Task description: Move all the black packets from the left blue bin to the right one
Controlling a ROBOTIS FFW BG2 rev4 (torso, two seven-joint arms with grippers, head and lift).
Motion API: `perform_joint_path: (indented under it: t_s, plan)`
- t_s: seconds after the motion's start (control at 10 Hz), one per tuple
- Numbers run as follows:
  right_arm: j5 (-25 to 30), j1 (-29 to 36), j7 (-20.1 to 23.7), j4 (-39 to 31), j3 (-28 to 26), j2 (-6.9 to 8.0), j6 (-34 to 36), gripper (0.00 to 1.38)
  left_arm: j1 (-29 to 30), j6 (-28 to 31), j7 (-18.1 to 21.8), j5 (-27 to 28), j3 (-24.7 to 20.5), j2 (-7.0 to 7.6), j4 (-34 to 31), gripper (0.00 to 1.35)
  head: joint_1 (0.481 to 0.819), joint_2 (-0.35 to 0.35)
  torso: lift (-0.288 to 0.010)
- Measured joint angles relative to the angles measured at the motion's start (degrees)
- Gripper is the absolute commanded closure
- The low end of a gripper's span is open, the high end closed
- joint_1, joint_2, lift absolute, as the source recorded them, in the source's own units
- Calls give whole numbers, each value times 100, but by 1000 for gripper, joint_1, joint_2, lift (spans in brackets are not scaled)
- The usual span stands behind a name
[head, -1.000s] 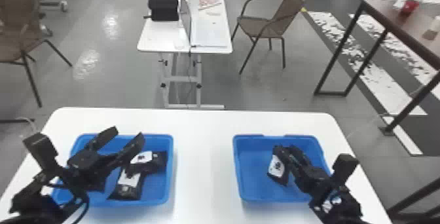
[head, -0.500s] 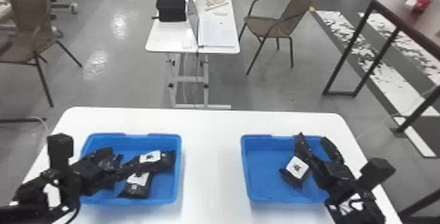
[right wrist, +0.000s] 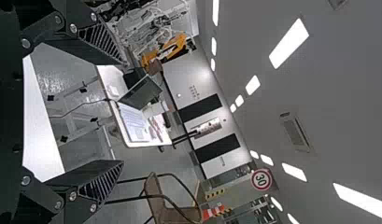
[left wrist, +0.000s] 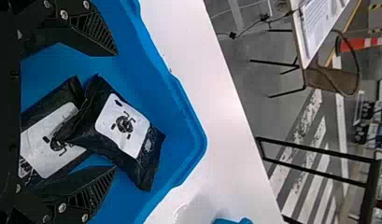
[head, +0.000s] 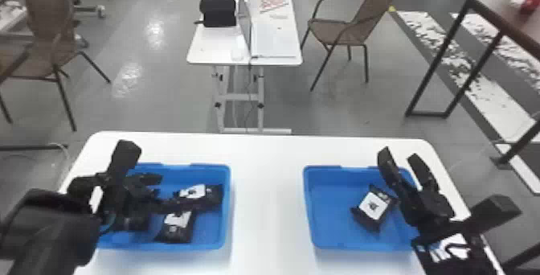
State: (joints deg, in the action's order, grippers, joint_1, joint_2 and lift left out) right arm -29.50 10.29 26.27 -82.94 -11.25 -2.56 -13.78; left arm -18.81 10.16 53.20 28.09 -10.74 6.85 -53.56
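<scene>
Two black packets lie in the left blue bin (head: 211,230), on the white bench (head: 269,214). In the head view, the farther packet (head: 215,197) carries a white label (head: 193,192) with dark marks; the nearer packet (head: 172,237) has a matching white label (head: 177,218). A darker shape (head: 132,222) sits beside them, under the left arm, and I cannot tell what it is.

The left gripper (head: 168,193) is over this bin with its fingers spread wide and a good gap between them. In the left wrist view, two packets lie in that gap or just beyond, one partly on top of the other, and nothing is gripped. Each label there bears a round dark emblem with short strokes around it. Whether a finger touches a packet I cannot tell.

The right blue bin (head: 329,202) holds one black packet (head: 373,224), set at a slant near the bin's right side, its white label (head: 373,205) facing up with a dark emblem. The right gripper (head: 398,155) is at that side of the bin, its fingers apart and empty, pointing toward the bench's far side.

Beyond the bench stand a smaller white table (head: 217,45) and a brown chair (head: 361,29). The right wrist view also shows an open laptop (right wrist: 142,91) and a round sign (right wrist: 261,179) with a red ring and black figures.
</scene>
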Motion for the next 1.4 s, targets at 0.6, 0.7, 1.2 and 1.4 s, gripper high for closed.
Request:
perform_joint_path:
  t_s: [0.6, 0.7, 1.2, 1.4]
  plan:
    - [-157, -160, 125, 136, 241, 18, 50, 291, -1030, -944, -604, 967, 271, 74, 2065, 841, 695, -43, 0]
    - [-190, -214, 153, 188, 278, 21, 51, 291, -1114, -1071, -714, 967, 325, 96, 2283, 811, 695, -38, 0]
    - [-259, -295, 310, 284, 305, 76, 84, 291, -1200, -961, -981, 977, 546, 59, 2367, 1276, 695, -31, 0]
    - [-374, -235, 318, 281, 299, 82, 94, 291, -1054, -964, -1106, 740, 511, 77, 2367, 1213, 695, -27, 0]
